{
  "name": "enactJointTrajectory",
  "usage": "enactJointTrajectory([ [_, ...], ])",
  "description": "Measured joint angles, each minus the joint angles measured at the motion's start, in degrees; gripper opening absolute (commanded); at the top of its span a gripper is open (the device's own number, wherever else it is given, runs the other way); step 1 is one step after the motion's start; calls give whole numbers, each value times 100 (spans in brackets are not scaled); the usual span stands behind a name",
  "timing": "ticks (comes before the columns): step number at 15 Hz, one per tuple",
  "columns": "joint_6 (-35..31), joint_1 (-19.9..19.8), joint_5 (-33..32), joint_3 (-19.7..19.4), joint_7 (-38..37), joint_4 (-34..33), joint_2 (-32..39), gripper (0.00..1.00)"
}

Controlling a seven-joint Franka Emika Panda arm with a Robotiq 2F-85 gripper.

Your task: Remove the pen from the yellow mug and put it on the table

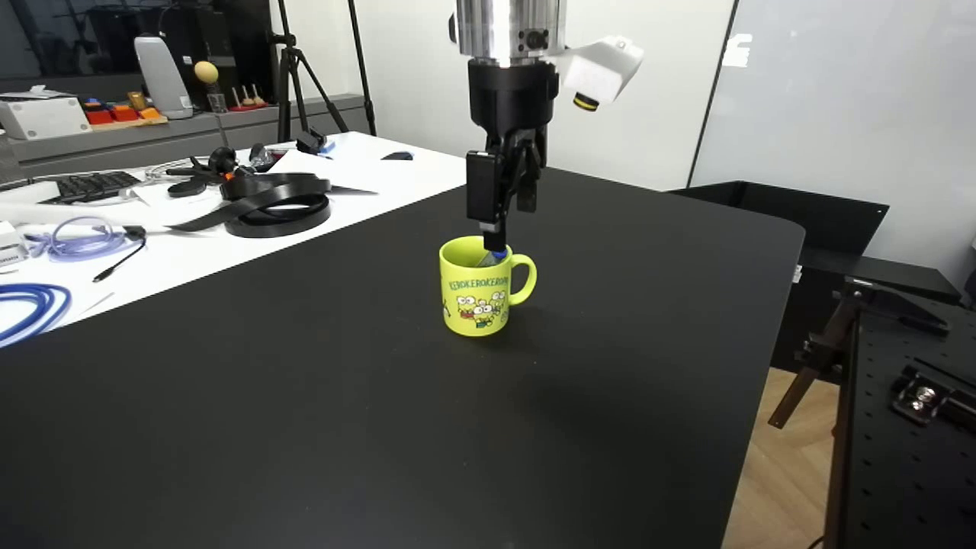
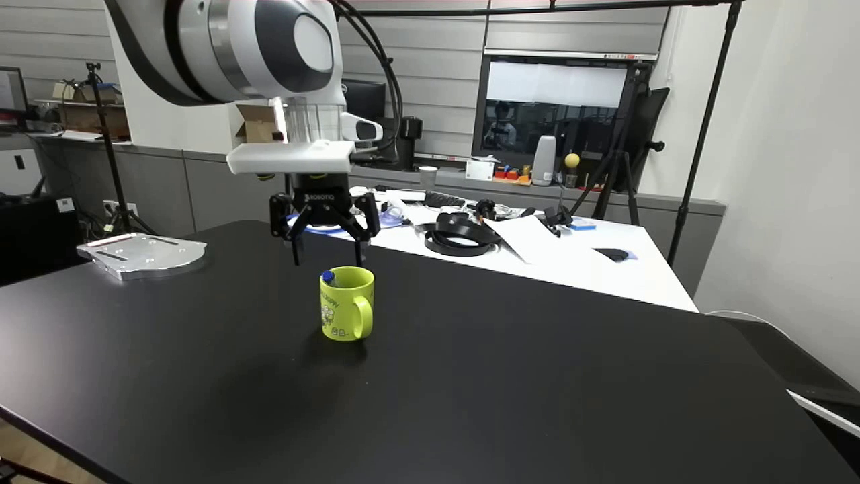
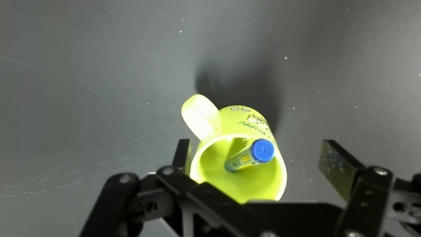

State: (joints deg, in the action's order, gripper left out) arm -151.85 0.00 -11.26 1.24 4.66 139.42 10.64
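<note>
1. In an exterior view: got the gripper (image 2: 328,261) hanging right above the yellow mug (image 2: 342,310) with jaws spread wide, holding nothing. Can spot the blue-capped pen (image 2: 328,276) poking up at the rim.
2. In an exterior view: seeing the mug upright on the black table (image 1: 366,442), well in from the edge by the white table (image 1: 412,177). Can't judge the gap from this side-on angle.
3. In the wrist view: looking down at the pen leaning inside the mug, between pads (image 3: 336,170) set far apart. Can't tell about any pad-to-rim contact.
</note>
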Motion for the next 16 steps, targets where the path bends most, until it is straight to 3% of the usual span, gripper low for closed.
enactJointTrajectory([
  [1, -41, 1, 0, 0, 33, -41, 84, 75],
  [3, -78, 6, 1, 0, 100, -118, 214, 68],
  [12, -136, 8, 6, 0, 237, -272, 397, 5],
  [13, -136, 8, 12, 0, 246, -278, 420, 1],
  [16, -139, 7, 43, 0, 303, -287, 437, 6],
])
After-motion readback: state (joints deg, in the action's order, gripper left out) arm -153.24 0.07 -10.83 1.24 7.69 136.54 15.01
